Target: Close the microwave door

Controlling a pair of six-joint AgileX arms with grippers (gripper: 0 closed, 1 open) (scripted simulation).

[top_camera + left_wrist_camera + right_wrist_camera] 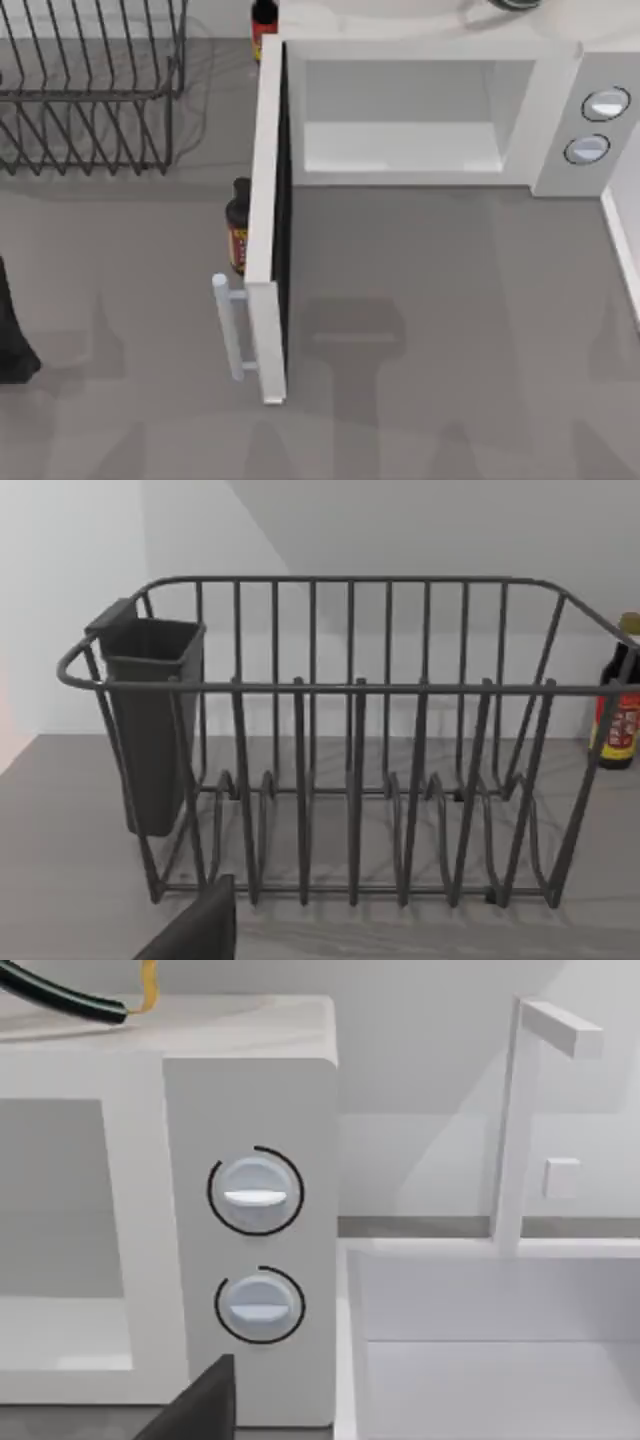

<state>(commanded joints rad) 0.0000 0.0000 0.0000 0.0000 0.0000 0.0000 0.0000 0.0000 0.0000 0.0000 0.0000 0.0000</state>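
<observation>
The microwave door stands wide open, swung out at about a right angle from the left front corner of the white microwave body. Its dark inner face looks toward the right, and its pale bar handle sticks out on the left side near the free end. The empty cavity is exposed. My left arm sits at the table's far left edge, well apart from the door. A dark part of my left gripper faces the rack. A dark part of my right gripper faces the two knobs.
A wire dish rack with a dark cup stands at the back left. A dark sauce bottle stands just left of the door's outer face, another bottle behind it. A white sink with a faucet lies right of the microwave.
</observation>
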